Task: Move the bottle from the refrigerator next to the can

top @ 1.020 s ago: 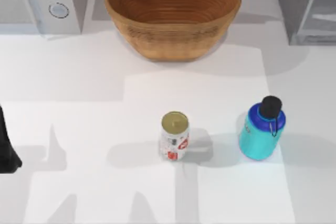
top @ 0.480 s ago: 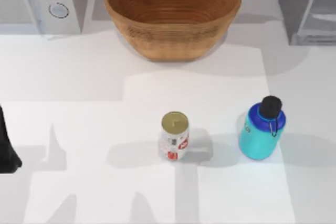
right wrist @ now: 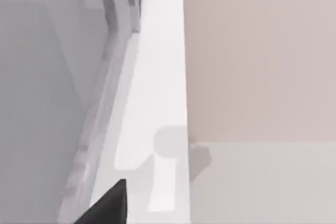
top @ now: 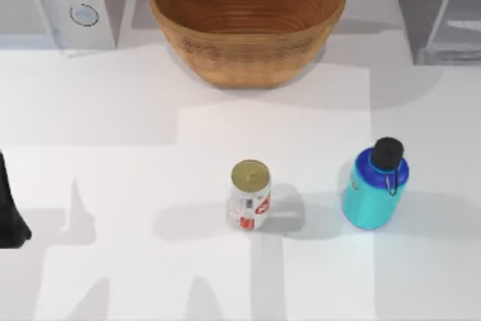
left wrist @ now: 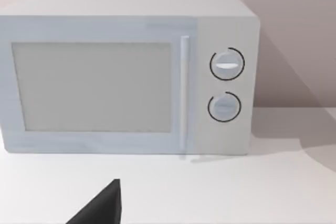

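The teal-blue bottle (top: 373, 186) with its black cap stands upright on the white table, to the right of the can and a short gap from it. The white can (top: 249, 195) with red markings and a gold top stands upright near the table's middle. At the back right corner is the grey refrigerator (top: 440, 9), its pale door panel swung open. My left arm (top: 9, 212) rests at the table's left edge, far from both, and a dark part of my left gripper (left wrist: 102, 208) faces the microwave. A dark part of my right gripper (right wrist: 107, 205) shows beside the refrigerator's grey wall (right wrist: 42, 98).
A large wicker basket (top: 246, 16) sits at the back centre. A light grey microwave (top: 56, 1) with two round knobs stands at the back left. Open tabletop lies in front of the can and bottle.
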